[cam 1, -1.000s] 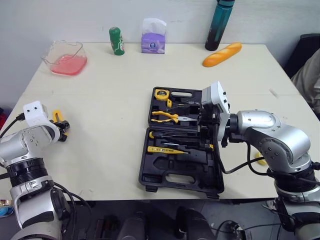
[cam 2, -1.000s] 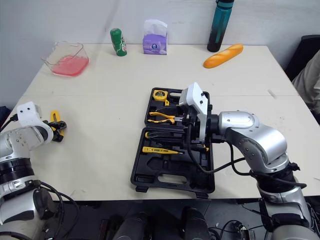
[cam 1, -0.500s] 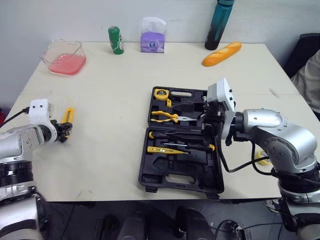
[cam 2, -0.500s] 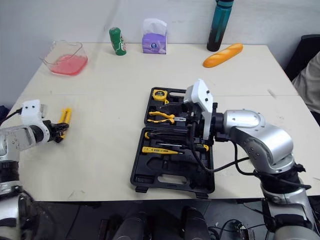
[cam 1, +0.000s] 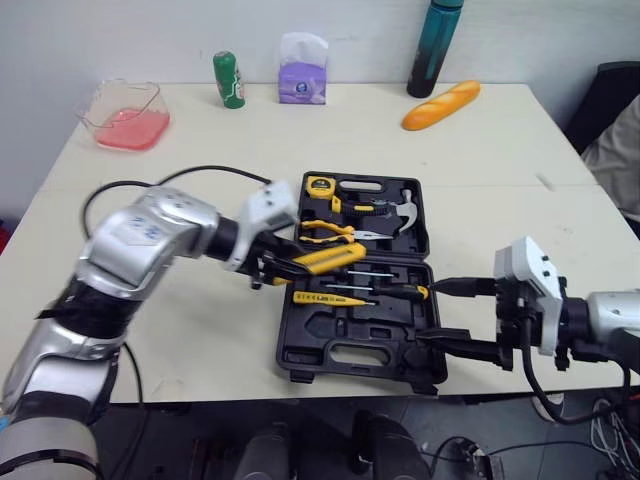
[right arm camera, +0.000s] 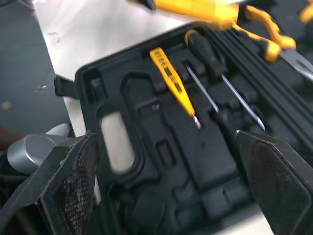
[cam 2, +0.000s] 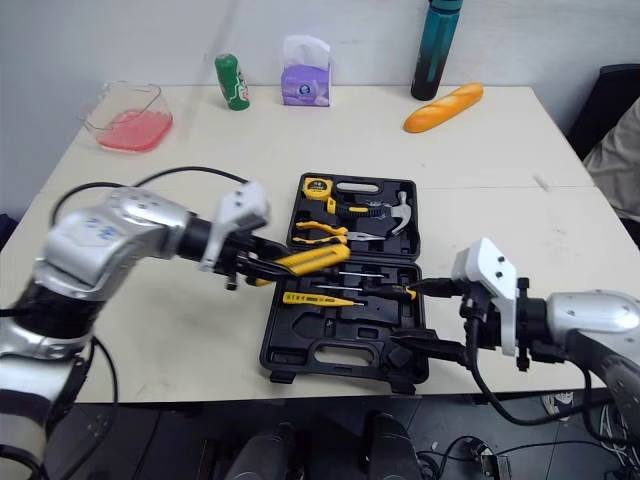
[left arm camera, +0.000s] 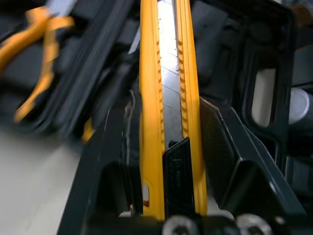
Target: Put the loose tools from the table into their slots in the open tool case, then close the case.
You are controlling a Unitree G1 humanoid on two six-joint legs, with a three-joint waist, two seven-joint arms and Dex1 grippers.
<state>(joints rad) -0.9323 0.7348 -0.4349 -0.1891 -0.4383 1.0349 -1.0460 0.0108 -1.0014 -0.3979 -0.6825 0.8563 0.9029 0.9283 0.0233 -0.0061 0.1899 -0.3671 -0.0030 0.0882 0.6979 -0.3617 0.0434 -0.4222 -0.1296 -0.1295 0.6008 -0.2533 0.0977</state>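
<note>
Swung over from the left side of the table point(cam 1: 200, 150) to the tool case point(cam 1: 300, 365) — left pincer point(cam 1: 278, 272), clenched on the yellow utility knife point(cam 1: 325, 258); pulled back to the case's front right corner, right pincer point(cam 1: 468, 317), released and empty. Knife held over the case's left part near the hinge line, long axis running across toward the case's right side; likely slot — a bare recess point(cam 1: 335, 330) — frontward of the knife; left arm nearer.
</note>
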